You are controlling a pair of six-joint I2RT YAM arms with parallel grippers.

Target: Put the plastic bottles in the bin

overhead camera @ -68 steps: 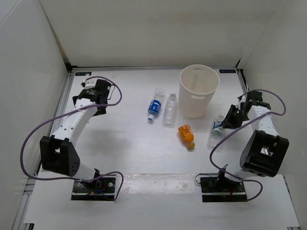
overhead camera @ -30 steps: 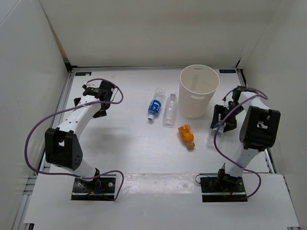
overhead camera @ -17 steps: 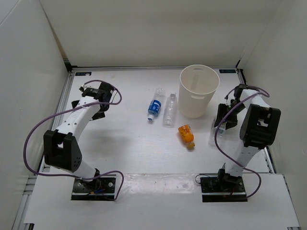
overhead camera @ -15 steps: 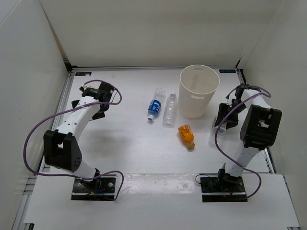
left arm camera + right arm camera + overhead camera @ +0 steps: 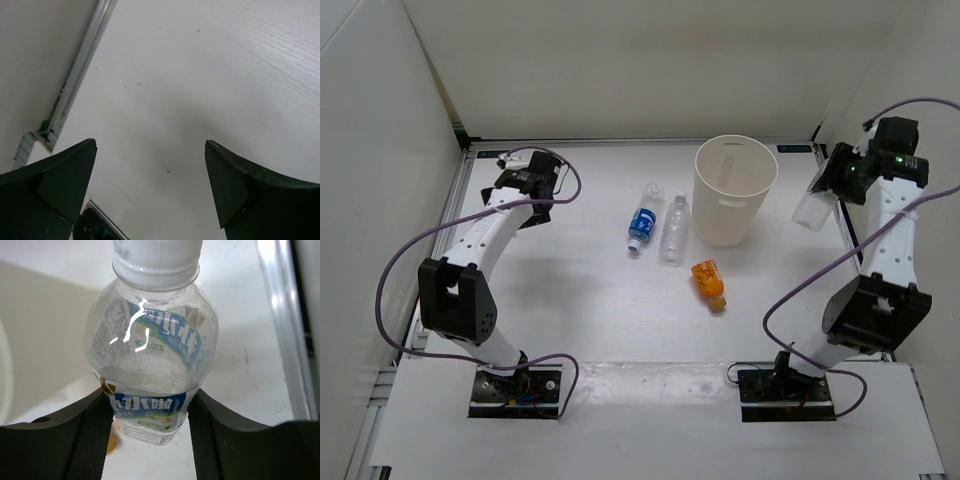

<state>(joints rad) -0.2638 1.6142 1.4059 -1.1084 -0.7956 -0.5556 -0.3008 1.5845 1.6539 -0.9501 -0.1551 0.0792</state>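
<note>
Pinching the small clear plastic bottle with a white-blue label point(image 5: 150, 355) by its lower body between both dark fingers, the right gripper point(image 5: 150, 415) is holding it aloft, right of the tall round white translucent bin point(image 5: 730, 215). The left gripper point(image 5: 150, 190) is hanging spread wide above the white table point(image 5: 210, 75). The blue-labelled clear bottle point(image 5: 641, 222), plain clear bottle point(image 5: 674, 230) and orange bottle point(image 5: 709, 282) are lying on the table near the bin.
</note>
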